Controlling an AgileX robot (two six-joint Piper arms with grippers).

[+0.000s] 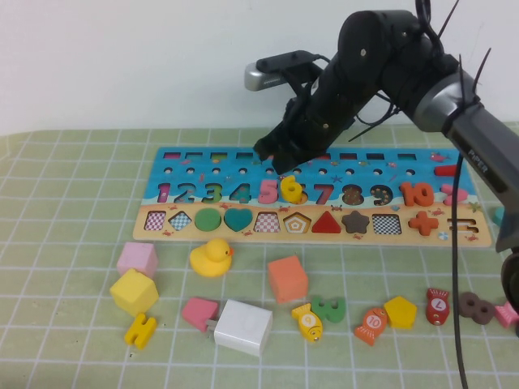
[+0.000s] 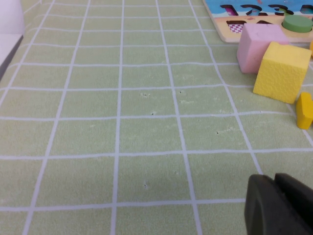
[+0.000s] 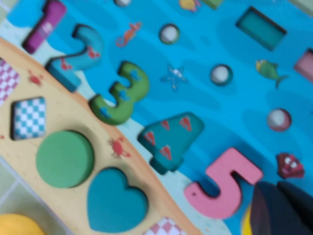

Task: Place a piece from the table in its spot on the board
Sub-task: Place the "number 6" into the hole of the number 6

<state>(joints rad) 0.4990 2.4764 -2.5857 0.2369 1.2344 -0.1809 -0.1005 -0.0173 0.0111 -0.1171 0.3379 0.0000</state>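
Though partly hidden, bright-yellow piece (image 1: 291, 189).

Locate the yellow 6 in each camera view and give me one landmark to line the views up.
High view: the yellow 6 stands on the board between 5 and 7, under the right gripper.
Left wrist view: not in it.
Right wrist view: only a yellow sliver beside the dark fingers.
Shared landmark: green circle.
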